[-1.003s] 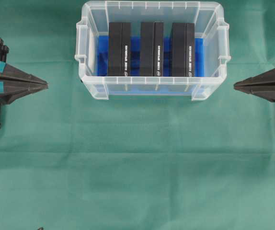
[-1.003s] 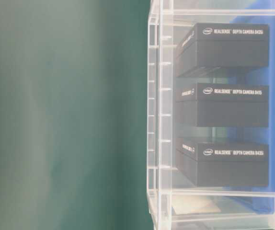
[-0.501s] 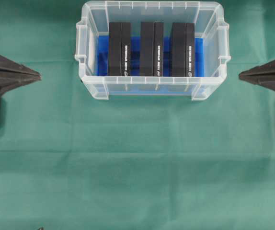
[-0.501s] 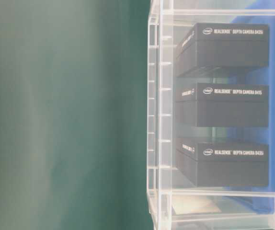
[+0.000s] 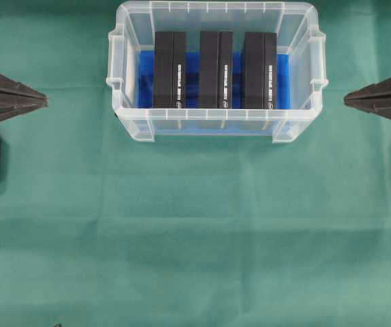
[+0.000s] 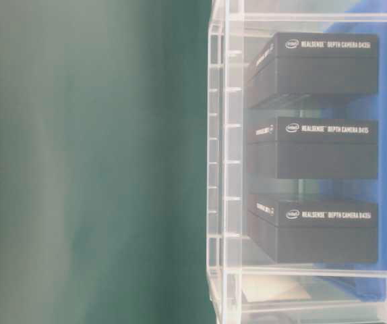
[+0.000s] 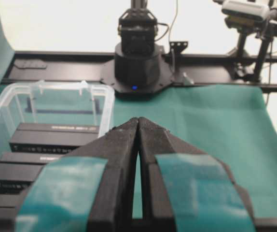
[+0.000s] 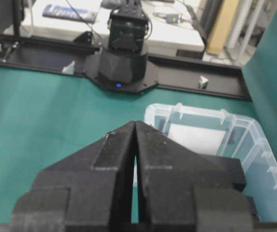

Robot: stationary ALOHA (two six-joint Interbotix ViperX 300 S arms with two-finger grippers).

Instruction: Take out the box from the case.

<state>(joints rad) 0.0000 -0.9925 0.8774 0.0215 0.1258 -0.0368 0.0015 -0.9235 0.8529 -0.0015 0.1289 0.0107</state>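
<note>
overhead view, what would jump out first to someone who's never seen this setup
The clear plastic case at the top middle of the green cloth, holding three black boxes side by side on a blue lining. Then the left end effector and right end effector, both shut, pointing inward from either edge.

We see a matte black left gripper (image 7: 138,126) with wedge-shaped fingers (image 7: 119,145), each wrapped in a teal tape band. The right gripper (image 8: 135,129) is plain black, and both arm bases carry a small blue light.

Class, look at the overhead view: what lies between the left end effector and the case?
Only bare green cloth separates the left end effector from the case, per the overhead view.
</note>
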